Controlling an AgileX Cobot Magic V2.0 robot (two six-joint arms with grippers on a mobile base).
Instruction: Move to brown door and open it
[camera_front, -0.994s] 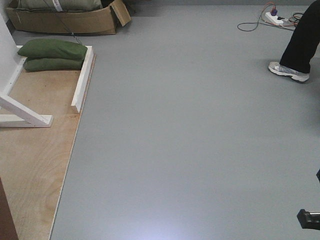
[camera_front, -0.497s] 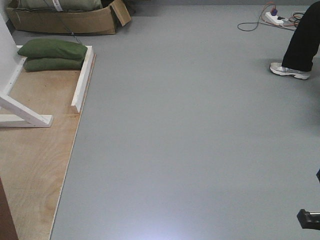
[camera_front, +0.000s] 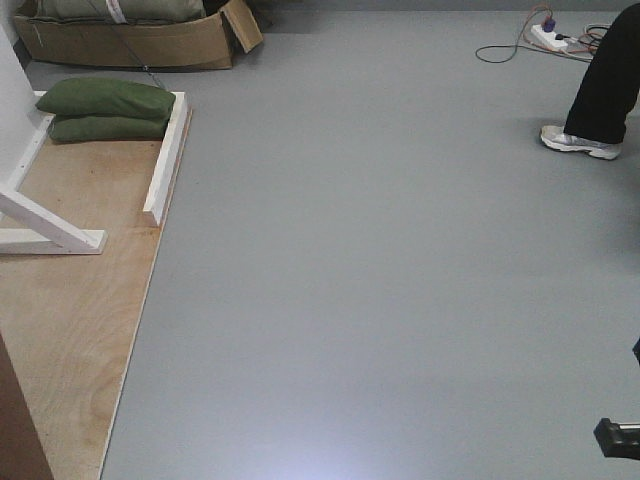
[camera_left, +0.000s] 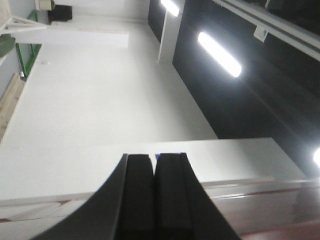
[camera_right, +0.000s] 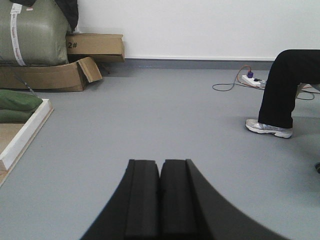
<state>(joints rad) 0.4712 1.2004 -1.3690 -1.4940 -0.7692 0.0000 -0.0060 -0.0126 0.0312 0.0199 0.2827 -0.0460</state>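
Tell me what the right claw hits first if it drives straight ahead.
Nothing close: the right claw faces bare grey floor, then probably the white back wall; depth unclear.

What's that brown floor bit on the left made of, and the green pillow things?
The brown platform looks like bare plywood: pale, matt, with swirly grain lines. The green bags look like cloth, soft and sagging; what fills them is hidden.

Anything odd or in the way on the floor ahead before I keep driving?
A corded power strip lies loose on the floor far right, beside a person's shoe. The cardboard box far left has a splayed flap.
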